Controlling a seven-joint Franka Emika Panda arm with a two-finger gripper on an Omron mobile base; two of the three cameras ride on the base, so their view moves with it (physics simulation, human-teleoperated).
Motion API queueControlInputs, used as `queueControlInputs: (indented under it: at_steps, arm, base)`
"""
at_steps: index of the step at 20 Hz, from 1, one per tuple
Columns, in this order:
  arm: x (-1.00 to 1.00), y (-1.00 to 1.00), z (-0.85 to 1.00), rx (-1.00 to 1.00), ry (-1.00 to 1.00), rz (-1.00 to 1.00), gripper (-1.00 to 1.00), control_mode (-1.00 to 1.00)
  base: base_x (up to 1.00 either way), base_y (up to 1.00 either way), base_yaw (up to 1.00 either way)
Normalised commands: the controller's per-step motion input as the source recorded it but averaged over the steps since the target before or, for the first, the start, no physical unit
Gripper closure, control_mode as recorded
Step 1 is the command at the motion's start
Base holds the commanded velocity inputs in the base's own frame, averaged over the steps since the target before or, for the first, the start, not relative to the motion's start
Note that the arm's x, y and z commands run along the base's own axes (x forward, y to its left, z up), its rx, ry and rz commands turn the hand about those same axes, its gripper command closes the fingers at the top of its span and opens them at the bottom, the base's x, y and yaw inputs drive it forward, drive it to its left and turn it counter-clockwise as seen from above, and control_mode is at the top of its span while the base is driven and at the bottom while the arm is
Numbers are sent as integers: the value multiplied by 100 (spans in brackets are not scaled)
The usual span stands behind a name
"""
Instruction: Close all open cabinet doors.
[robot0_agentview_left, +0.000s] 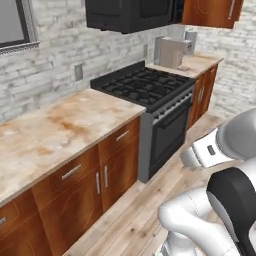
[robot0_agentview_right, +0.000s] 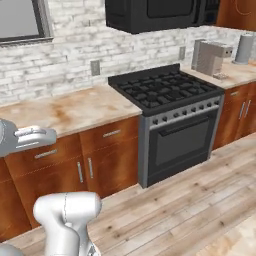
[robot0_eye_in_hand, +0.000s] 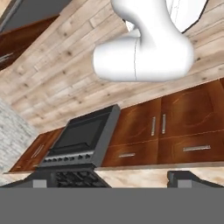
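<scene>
Looking at the hand view, you saw the gripper (robot0_eye_in_hand: 111, 178) spread wide, holding nothing, away from the stove (robot0_eye_in_hand: 81, 140); a cabinet door (robot0_agentview_left: 212, 12) sat upper right in the left base view.

Even, bright rendered light with soft, faint shadows; no glare. Textures look coarse and slightly blurred, especially on the worktop (robot0_agentview_left: 60, 125).
</scene>
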Motion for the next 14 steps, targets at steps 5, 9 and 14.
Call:
queueControlInputs:
  at_steps: [5, 9, 14]
  arm:
    - [0, 0, 0, 0, 0, 0, -100, 100]
    - [0, 0, 0, 0, 0, 0, -100, 100]
    - [0, 0, 0, 0, 0, 0, -100, 100]
  base:
    - [29, 0, -46]
    - [25, 3, -55]
    - [29, 4, -58]
